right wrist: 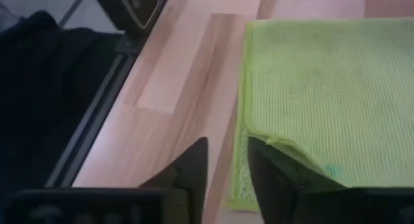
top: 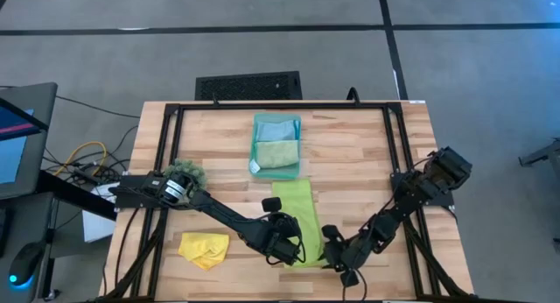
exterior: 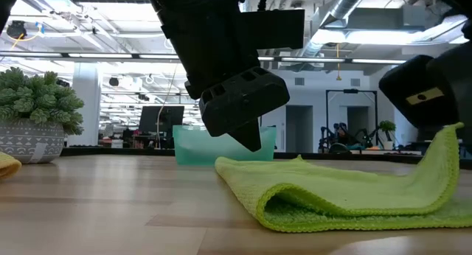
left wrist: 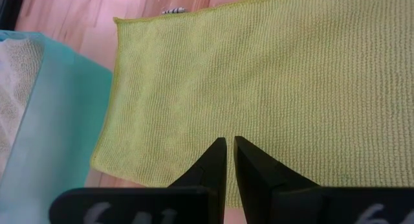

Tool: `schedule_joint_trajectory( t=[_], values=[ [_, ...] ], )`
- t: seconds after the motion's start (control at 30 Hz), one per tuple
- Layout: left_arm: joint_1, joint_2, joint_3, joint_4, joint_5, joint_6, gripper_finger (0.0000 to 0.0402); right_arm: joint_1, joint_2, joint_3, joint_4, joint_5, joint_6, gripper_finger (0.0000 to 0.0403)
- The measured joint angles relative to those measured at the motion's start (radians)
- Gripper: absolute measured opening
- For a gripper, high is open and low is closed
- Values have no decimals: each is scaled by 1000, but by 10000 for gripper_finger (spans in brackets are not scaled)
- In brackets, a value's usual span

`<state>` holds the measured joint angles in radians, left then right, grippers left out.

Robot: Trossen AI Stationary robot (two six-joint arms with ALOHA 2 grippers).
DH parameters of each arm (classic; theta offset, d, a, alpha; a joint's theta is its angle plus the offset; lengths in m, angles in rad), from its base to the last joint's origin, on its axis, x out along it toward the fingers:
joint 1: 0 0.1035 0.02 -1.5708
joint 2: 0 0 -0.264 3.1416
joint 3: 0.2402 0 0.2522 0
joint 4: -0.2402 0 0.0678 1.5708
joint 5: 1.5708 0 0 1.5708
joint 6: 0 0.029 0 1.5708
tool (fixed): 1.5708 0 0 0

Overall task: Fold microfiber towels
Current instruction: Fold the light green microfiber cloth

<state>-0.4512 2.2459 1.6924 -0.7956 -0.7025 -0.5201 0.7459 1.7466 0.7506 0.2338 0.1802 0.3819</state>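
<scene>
Folded lime green towel between closed left pincer and parted right pincer.

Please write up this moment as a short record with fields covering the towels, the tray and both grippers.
lime towel: folded strip on the table, between the grippers
yellow towel: crumpled, near the table's front left
tray: teal, behind the lime towel, holding a blue towel and a pale green towel
left gripper: shut, over the lime towel
right gripper: slightly open at the lime towel's raised corner
plant: far left
</scene>
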Motion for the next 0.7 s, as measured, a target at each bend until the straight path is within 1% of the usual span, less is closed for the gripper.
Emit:
schedule_joint_trajectory(
  t=[0.13, 0.23, 0.37, 0.5, 0.6, 0.7],
  values=[
    [0, 0, 0, 0, 0, 0, 22, 0, 0, 0, -3, 1, -104, 174],
    [0, 0, 0, 0, 0, 0, 22, 7, 0, 0, -22, 2, -145, 184],
    [0, 0, 0, 0, 0, 0, 22, 42, 0, 0, 0, 8, -224, 176],
    [0, 0, 0, 0, 0, 0, 22, 57, 0, 0, 29, 68, -243, 162],
    [0, 0, 0, 0, 0, 0, 22, 54, 0, 0, -4, 92, -276, 156],
    [0, 0, 0, 0, 0, 0, 22, 53, 0, 0, -44, 94, -301, 154]
  ],
)
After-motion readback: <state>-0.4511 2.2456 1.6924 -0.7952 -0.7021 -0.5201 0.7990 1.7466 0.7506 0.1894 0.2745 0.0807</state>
